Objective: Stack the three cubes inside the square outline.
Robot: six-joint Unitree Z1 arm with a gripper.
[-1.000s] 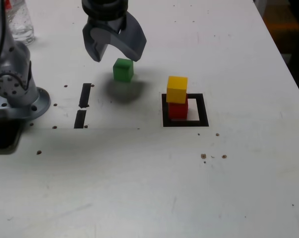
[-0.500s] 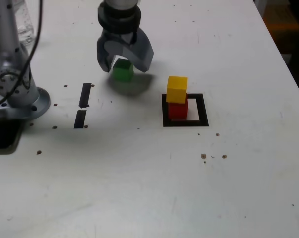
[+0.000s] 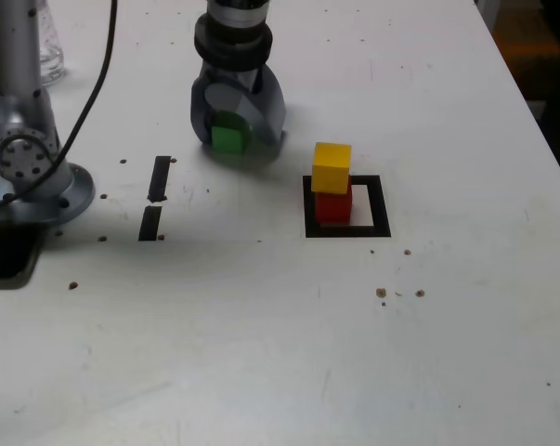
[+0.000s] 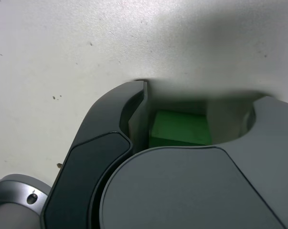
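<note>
The gripper [image 3: 234,139] has come down onto the table [image 3: 289,344] since half a second ago, when it hung just above the green cube [image 3: 227,138] with its jaws spread around it; now its dark grey jaws reach the tabletop and straddle the cube, one on each side. In the wrist view the gripper [image 4: 196,119] shows the green cube [image 4: 179,128] between the jaws: one jaw stands close beside the cube, while a visible gap remains between the cube and the other jaw, so the jaws are still parted and not yet clamping it. The green cube sits on the table where it sat before, toward the far edge and to the exterior view's left of the square outline [image 3: 346,230]. The outline lies near the middle of the table, and the red cube [image 3: 333,204] rests inside it, toward its left side as the exterior view shows it, with white interior bare to the right. The yellow cube [image 3: 332,166] stands on top of the red one, turned slightly askew from it; neither has moved. Two short black tape strips [image 3: 155,197] lie end to end near the table's left edge in the exterior view, well apart from the outline, and the arm's round grey base [image 3: 33,177] stands beside them at that edge.
</note>
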